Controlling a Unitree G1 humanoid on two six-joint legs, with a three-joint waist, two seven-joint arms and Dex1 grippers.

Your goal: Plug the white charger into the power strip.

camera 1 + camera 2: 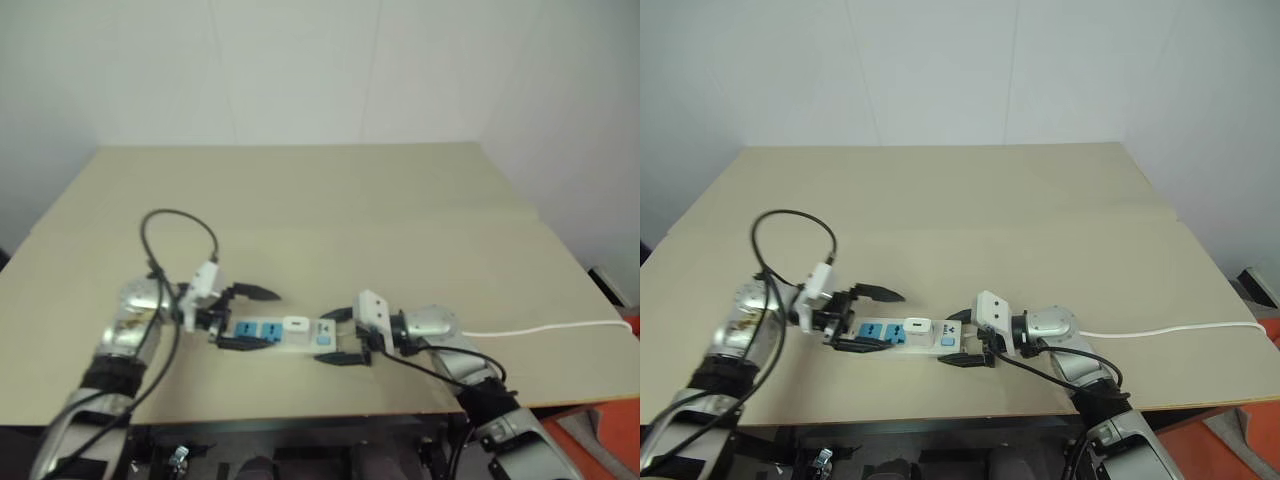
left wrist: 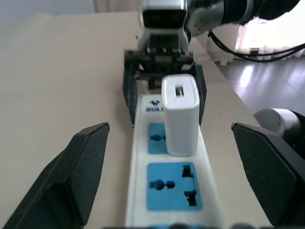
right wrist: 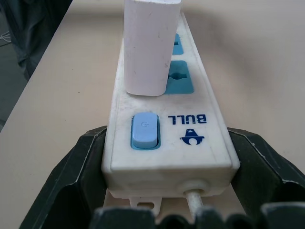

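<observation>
The power strip (image 1: 262,332) lies flat near the table's front edge, its blue socket faces up. The white charger (image 1: 296,325) stands upright in the socket next to the blue switch (image 3: 144,129); in the left wrist view the charger (image 2: 180,114) sits squarely on the strip (image 2: 171,195). My left gripper (image 1: 250,318) is open, its fingers (image 2: 81,176) spread wide on either side of the strip's free end and apart from it. My right gripper (image 1: 338,337) is opening around the strip's switch end, with its fingers (image 3: 86,176) on both sides.
The strip's thin white cord (image 1: 540,328) runs right across the table (image 1: 300,200) and off its right edge. The strip lies close to the table's front edge (image 1: 300,415). Bare tabletop stretches behind the strip up to the white wall.
</observation>
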